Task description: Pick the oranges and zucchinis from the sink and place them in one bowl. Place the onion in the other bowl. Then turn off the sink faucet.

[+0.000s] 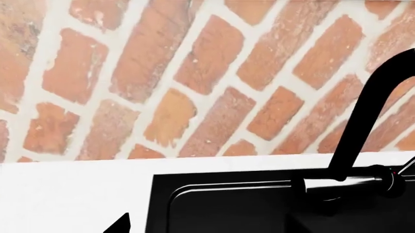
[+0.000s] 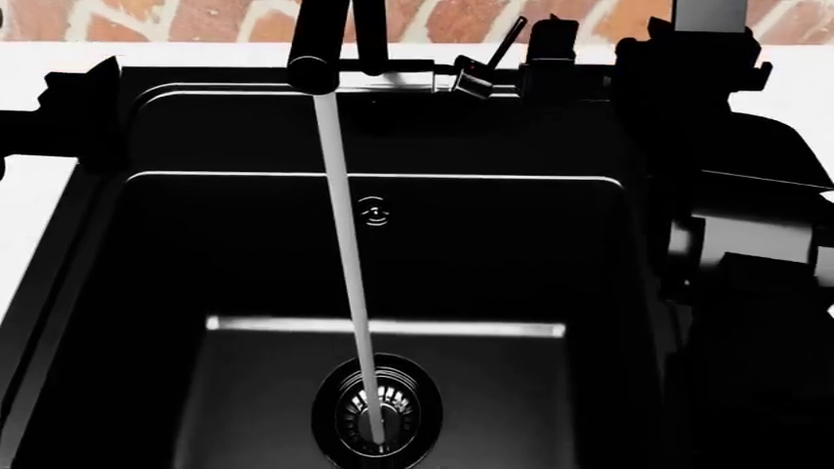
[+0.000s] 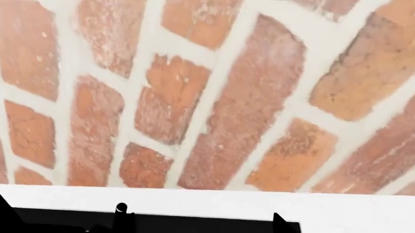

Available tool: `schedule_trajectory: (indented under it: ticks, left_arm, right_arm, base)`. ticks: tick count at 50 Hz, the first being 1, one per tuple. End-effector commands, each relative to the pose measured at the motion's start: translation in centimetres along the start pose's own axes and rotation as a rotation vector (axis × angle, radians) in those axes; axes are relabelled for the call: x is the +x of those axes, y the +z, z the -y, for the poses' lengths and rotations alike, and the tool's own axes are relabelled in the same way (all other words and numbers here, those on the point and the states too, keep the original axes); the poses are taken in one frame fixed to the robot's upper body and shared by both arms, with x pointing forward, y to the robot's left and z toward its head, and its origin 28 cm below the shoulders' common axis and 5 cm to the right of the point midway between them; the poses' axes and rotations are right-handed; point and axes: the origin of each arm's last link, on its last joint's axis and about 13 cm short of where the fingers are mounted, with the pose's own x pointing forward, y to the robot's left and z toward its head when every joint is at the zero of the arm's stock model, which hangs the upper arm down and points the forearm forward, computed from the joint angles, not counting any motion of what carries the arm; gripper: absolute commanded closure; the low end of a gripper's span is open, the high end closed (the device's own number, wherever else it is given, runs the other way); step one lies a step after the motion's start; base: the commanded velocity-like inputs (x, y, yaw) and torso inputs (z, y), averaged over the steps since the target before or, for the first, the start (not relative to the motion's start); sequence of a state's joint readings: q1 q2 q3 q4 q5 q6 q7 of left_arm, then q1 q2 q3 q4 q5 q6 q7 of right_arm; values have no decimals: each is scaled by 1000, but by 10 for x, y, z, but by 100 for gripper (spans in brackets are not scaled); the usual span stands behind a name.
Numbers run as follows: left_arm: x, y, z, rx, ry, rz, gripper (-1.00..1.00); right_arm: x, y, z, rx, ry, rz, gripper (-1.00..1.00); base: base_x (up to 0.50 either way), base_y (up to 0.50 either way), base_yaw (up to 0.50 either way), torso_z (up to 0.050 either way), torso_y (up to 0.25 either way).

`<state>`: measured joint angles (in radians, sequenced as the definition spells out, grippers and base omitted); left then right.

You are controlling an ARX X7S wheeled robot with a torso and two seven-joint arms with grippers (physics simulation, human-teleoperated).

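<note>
The black sink [image 2: 170, 254] holds no fruit or vegetables; only its round ribbed drain [image 2: 378, 412] shows. Water [image 2: 346, 244] runs from the dark sink faucet [image 2: 312, 70] down onto the drain. A silver lever [image 2: 489, 57] stands just right of the faucet base. My right gripper [image 2: 548, 47] hovers beside that lever, its fingertips [image 3: 279, 221] wide apart, open and empty. My left gripper [image 2: 65, 98] waits at the sink's back left corner; one fingertip [image 1: 121, 224] shows far off centre, so it is open. The faucet's silver section [image 1: 340, 184] lies to its right. Oranges, zucchinis, onion and bowls are out of view.
A red brick wall [image 1: 194, 73] rises behind the white counter [image 1: 71, 194]. My bulky right arm [image 2: 743, 244] covers the sink's right rim. White counter [image 2: 26, 225] also shows left of the basin.
</note>
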<state>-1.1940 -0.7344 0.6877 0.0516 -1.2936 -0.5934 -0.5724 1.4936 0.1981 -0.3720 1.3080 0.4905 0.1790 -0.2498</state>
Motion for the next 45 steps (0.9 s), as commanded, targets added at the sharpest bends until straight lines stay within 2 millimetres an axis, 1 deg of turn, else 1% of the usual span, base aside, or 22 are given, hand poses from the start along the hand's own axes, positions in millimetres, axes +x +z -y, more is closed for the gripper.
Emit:
schedule_trajectory:
  ticks: [1, 23, 32, 33, 34, 40, 45]
  left_arm:
    - [0, -1, 0, 1, 0, -1, -100]
    - [-2, 4, -3, 2, 13, 17, -100]
    - [-2, 4, -5, -11, 25, 11, -100]
    - [-3, 5, -4, -11, 24, 13, -100]
    - [-3, 5, -4, -10, 24, 14, -100]
    - [-3, 4, -3, -8, 23, 14, -100]
    - [-3, 3, -4, -8, 23, 13, -100]
  right_arm:
    - [1, 0, -1, -1, 20, 0, -100]
    - [2, 2, -3, -4, 46, 18, -100]
    - [2, 4, -4, 0, 55, 34, -100]
    - [8, 13, -23, 3, 51, 33, -100]
    - [9, 15, -25, 2, 53, 34, -100]
    - [10, 25, -30, 1, 64, 58, -100]
    - [10, 24, -32, 1, 74, 49, -100]
  base:
    - [0, 0, 0, 8, -105]
    - [0, 0, 0, 7, -104]
    - [0, 0, 0, 1, -7]
    - [0, 0, 0, 0, 0]
    - [0, 0, 0, 0, 0]
    - [0, 0, 0, 0, 0]
    - [0, 0, 0, 0, 0]
